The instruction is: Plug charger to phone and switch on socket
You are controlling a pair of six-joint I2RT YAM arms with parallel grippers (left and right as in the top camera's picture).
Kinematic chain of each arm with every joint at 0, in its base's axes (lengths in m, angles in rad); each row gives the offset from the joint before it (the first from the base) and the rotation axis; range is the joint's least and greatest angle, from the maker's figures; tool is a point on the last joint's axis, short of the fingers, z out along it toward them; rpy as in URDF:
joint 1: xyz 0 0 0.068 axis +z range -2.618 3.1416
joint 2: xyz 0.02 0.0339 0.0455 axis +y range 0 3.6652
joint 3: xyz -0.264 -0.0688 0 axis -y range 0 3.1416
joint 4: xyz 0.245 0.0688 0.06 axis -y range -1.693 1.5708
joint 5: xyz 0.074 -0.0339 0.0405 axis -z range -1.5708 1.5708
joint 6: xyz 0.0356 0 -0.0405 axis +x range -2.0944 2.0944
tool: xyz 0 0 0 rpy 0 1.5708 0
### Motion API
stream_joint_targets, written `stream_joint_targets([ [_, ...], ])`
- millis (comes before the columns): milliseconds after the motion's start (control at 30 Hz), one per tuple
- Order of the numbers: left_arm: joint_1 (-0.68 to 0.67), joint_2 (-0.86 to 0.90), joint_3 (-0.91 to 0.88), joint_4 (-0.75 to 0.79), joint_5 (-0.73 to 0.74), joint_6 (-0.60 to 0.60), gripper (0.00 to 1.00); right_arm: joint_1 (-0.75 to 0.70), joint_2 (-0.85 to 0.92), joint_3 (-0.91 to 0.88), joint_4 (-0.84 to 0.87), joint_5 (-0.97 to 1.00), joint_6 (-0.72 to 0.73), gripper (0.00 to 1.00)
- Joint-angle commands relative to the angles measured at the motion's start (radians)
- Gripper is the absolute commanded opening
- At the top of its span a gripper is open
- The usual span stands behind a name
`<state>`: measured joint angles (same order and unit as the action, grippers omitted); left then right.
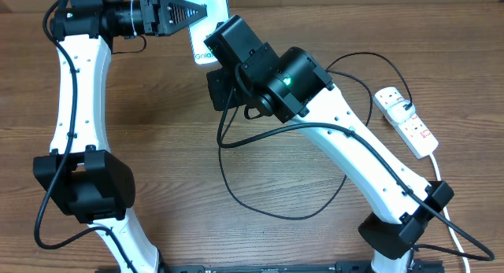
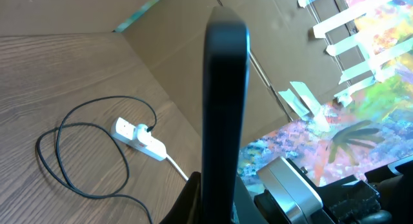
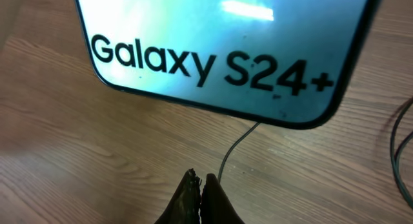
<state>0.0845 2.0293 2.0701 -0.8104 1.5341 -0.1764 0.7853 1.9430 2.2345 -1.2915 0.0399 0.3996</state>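
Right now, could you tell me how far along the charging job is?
The cable still lies on the table, well below the phone, so plugging isn't done yet. The left gripper holds the phone; the right gripper is shut just below it. The power strip is untouched, so switching remains.

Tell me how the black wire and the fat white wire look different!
The charger is thin and black; the white cord is thicker and white. The charger curls in big loops across the table, while the white cord runs fairly straight off the socket towards the table's edge. The charger's free end doesn't reach the phone; neither does the white cord. Both come from the socket.
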Motion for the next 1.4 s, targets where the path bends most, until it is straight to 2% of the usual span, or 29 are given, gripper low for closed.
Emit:
stream_joint_targets([
  [0,0.006,-0.021,0.013,0.005,-0.01,0.034,0.04,-0.011,-0.026,0.006,-0.001,-0.004,0.049,0.04],
  [100,0.018,-0.021,0.013,-0.032,-0.172,-0.006,0.04,-0.034,-0.026,0.006,-0.027,-0.004,0.105,0.19],
  [200,0.027,-0.021,0.013,-0.137,-0.356,0.009,0.04,-0.072,-0.026,0.006,-0.07,0.003,0.156,0.48],
  [233,0.027,-0.021,0.013,-0.219,-0.487,0.049,0.04,-0.098,-0.024,0.006,-0.092,0.003,0.178,0.57],
  [333,0.024,-0.021,0.013,-0.354,-0.717,0.095,0.04,-0.151,-0.015,0.005,-0.119,0.001,0.204,0.64],
  [433,0.02,-0.021,0.013,-0.447,-0.938,0.069,0.04,-0.21,0.003,0.005,-0.134,-0.042,0.203,0.7],
  [533,0.02,-0.021,0.013,-0.499,-1.12,-0.045,0.04,-0.251,0.036,0.005,-0.138,-0.117,0.173,0.7],
  [667,0.02,-0.021,0.013,-0.529,-1.246,-0.11,0.04,-0.259,0.089,0.005,-0.138,-0.146,0.141,0.72],
  [833,0.019,-0.021,0.013,-0.554,-1.252,-0.116,0.04,-0.296,0.181,0.006,-0.1,-0.168,0.127,0.72],
  [1000,0.01,-0.021,0.013,-0.569,-1.253,-0.116,0.04,-0.298,0.26,0.006,0.055,-0.163,0.192,0.71],
  [1167,0.002,-0.021,0.013,-0.576,-1.253,-0.116,0.04,-0.256,0.351,0.005,0.15,-0.034,0.312,0.66],
  [1367,0.001,-0.021,0.013,-0.576,-1.253,-0.116,0.04,-0.201,0.45,0.005,0.19,0.056,0.346,0.62],
])
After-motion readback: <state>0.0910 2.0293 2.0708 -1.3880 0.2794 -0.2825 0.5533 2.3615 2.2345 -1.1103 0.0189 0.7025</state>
